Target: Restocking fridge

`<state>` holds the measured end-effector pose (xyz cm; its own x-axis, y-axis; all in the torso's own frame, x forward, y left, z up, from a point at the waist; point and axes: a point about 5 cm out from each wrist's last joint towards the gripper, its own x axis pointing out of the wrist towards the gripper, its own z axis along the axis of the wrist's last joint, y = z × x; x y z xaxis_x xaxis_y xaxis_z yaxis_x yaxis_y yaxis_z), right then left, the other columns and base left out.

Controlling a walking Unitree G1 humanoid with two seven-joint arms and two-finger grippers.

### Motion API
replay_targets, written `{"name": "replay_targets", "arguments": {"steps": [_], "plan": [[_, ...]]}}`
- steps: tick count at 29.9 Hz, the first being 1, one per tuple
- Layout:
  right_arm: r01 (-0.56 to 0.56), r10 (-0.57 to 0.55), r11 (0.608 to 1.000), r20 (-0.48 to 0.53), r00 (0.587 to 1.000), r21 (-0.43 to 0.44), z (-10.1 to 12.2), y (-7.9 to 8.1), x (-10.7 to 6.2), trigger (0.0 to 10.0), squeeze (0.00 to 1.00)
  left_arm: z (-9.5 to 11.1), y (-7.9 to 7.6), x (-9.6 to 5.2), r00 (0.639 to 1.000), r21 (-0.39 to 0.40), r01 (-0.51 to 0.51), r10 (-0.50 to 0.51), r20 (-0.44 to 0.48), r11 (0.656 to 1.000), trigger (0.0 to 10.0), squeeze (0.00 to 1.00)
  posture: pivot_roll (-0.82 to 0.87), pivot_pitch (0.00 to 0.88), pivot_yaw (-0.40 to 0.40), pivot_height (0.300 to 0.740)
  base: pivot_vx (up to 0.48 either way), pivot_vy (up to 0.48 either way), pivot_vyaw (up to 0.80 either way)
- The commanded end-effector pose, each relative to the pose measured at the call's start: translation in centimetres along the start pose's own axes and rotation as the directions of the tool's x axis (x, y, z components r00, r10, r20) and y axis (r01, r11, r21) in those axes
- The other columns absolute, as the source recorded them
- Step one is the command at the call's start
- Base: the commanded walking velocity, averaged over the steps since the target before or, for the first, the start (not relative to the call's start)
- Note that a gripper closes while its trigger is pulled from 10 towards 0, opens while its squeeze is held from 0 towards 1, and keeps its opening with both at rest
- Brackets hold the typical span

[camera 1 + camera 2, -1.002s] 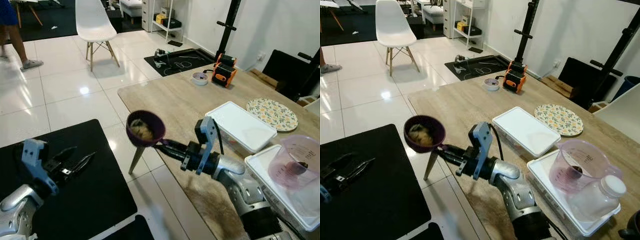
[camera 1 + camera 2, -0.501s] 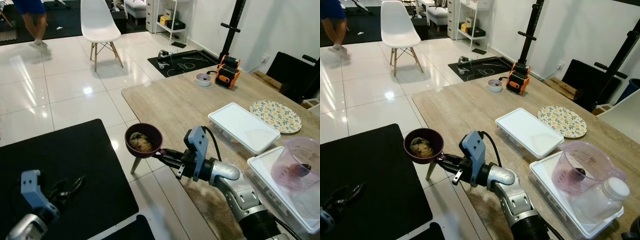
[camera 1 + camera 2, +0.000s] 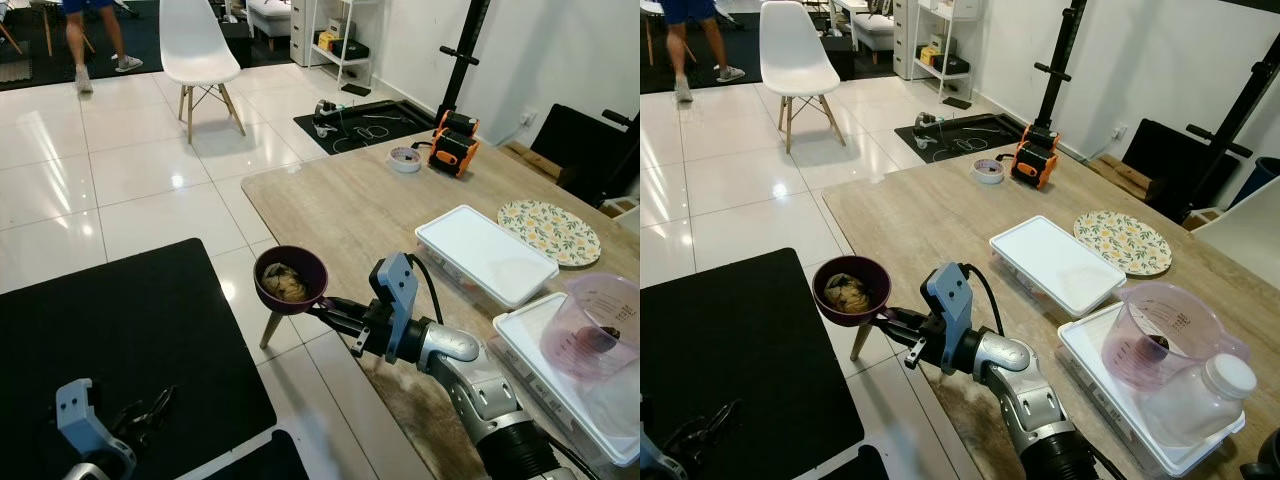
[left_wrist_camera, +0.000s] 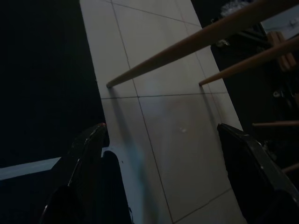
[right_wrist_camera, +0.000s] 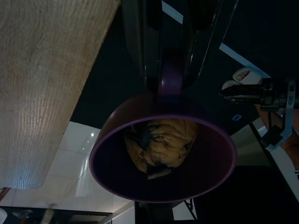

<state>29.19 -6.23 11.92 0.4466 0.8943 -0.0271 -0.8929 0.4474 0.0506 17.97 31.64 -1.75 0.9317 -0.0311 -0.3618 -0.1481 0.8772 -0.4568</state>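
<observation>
My right gripper (image 3: 331, 308) is shut on the short handle of a purple bowl (image 3: 291, 281) and holds it out past the left edge of the wooden table (image 3: 360, 200), above the floor. Inside the purple bowl (image 5: 163, 158) lies a lump of brownish food (image 5: 161, 142). My left gripper (image 3: 150, 412) hangs low at the bottom left over the black mat (image 3: 120, 340); in the left wrist view its fingers (image 4: 88, 149) stand wide apart with nothing between them.
On the table stand a white lidded box (image 3: 487, 250), a floral plate (image 3: 548, 225), a clear jug (image 3: 598, 325) on a second box, tape (image 3: 404, 157) and an orange tool (image 3: 451, 140). A white chair (image 3: 198, 45) and a person's legs (image 3: 95, 40) are far back.
My left arm has sunk lower toward the bottom left corner. The bowl in my right gripper stays almost where it was. The person at the back has walked on.
</observation>
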Motion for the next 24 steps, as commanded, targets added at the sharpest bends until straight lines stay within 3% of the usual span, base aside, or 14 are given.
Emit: {"name": "replay_targets", "arguments": {"steps": [1, 16, 24], "plan": [[0.005, -0.005, 1.0, 0.032, 0.999, 0.003, 0.2, -0.1, -0.2, 10.0, 0.0, -1.3, -0.4, 0.0, 1.0, -0.029, -0.011, 0.011, -0.022, 1.0, 10.0, 0.0, -0.04, 0.0, -0.069, 0.74, 0.0, 0.48, 0.0], [0.002, -0.002, 1.0, 0.031, 1.0, 0.002, 0.2, 0.0, -0.2, 10.0, 0.0, -2.2, -0.8, 0.2, 0.999, -0.045, -0.009, 0.008, -0.037, 0.999, 10.0, 0.0, -0.05, 0.0, -0.072, 0.74, 0.0, 0.48, 0.0], [-0.001, 0.0, 1.0, 0.034, 0.999, 0.006, 0.3, 0.0, -0.2, 10.0, 0.0, -2.8, -1.2, 0.6, 0.996, -0.002, -0.007, 0.007, -0.086, 1.0, 10.0, 0.0, -0.04, 0.0, -0.074, 0.74, 0.0, -0.097, 0.0]]}}
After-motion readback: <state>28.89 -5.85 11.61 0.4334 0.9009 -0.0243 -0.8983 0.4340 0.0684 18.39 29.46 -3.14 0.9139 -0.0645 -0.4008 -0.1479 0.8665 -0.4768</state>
